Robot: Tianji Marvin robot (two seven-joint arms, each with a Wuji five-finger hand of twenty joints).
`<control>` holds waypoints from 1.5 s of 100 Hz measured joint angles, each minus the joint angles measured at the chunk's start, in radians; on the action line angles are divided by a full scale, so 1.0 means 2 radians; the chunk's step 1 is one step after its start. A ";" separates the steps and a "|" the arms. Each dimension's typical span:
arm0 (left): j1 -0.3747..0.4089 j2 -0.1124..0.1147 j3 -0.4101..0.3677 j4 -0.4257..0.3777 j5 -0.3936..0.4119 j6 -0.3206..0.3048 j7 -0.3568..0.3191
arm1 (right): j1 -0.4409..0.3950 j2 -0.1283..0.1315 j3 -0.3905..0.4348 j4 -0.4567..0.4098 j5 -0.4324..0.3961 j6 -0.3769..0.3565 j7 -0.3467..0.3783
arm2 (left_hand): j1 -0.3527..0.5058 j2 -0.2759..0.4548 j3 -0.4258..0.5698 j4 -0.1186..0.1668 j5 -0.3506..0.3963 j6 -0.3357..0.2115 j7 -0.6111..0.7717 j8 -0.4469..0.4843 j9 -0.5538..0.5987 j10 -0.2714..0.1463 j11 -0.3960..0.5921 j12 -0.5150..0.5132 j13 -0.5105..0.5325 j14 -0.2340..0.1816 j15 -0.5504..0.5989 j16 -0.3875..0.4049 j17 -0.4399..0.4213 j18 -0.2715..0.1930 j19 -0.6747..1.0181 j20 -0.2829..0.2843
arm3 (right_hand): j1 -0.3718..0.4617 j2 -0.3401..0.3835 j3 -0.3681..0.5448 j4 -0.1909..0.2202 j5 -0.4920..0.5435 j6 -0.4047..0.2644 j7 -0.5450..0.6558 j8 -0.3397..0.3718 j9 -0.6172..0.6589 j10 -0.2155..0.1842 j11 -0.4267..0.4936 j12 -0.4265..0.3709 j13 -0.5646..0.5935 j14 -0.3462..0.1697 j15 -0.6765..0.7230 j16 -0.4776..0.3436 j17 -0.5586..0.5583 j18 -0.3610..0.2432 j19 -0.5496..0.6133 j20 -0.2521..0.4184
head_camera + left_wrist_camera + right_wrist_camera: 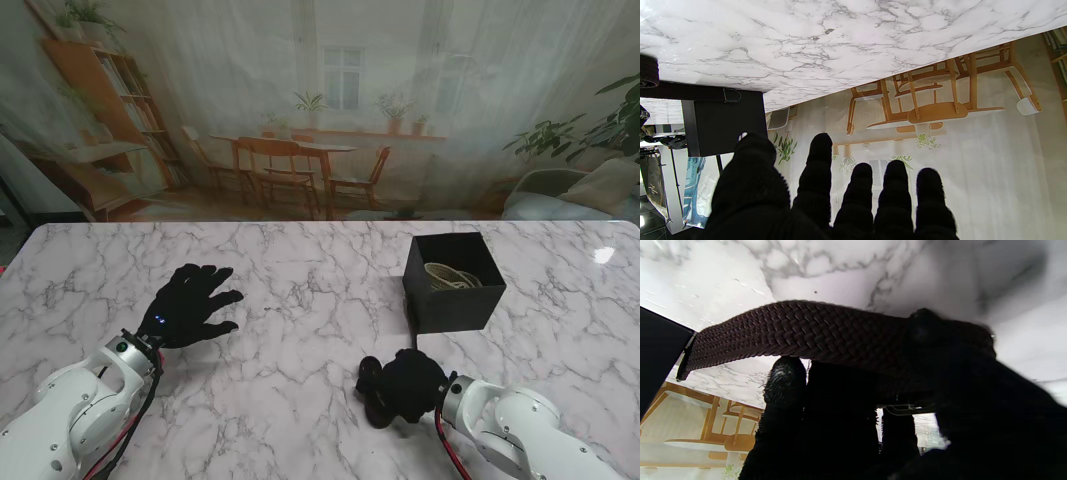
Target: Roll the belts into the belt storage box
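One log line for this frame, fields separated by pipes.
left hand open, raised above table | right hand shut on dark braided belt | black storage box holds light coiled belt

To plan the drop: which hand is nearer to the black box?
Right. The right hand sits just in front of the black box; the left hand is far left.

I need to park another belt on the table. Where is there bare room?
Bare marble lies between the left robot hand and the black box. It is crowded near the box, where the right robot hand holds the dark belt.
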 measured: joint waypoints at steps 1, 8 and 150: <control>0.000 0.000 0.000 0.000 0.000 0.000 0.000 | 0.000 0.000 0.000 0.001 0.000 0.000 0.000 | 0.000 0.000 0.000 0.000 0.000 0.000 0.000 0.000 0.000 0.000 0.000 0.000 0.000 0.000 0.000 0.000 0.000 0.000 0.000 0.000 | 0.000 0.000 0.000 0.000 0.000 -0.003 0.004 -0.005 0.000 0.001 0.000 0.008 0.000 0.001 0.001 0.003 -0.003 0.002 0.002 0.003; -0.001 0.000 0.001 0.000 0.000 0.000 0.000 | 0.002 0.000 -0.002 0.001 0.001 -0.001 0.003 | 0.000 0.000 0.000 0.000 0.000 0.000 0.000 0.000 0.000 0.000 0.000 0.000 0.000 0.000 0.000 0.000 0.000 0.000 0.000 0.000 | 0.000 0.000 0.000 -0.001 0.009 -0.011 0.013 -0.046 -0.001 0.005 0.014 0.045 -0.003 0.007 0.038 0.016 -0.018 0.019 0.007 0.015; -0.009 0.001 0.011 0.005 -0.003 0.001 -0.011 | -0.013 0.010 0.045 0.043 -0.066 -0.038 -0.115 | 0.000 0.000 0.000 0.000 0.000 0.000 0.000 0.000 0.000 0.000 0.000 0.000 0.000 0.000 0.000 0.000 0.000 0.000 0.000 0.000 | -0.061 0.043 0.031 0.068 -0.054 -0.192 0.005 -0.147 -0.220 -0.020 -0.070 -0.133 -0.155 0.000 -0.084 -0.128 -0.161 0.080 -0.105 -0.026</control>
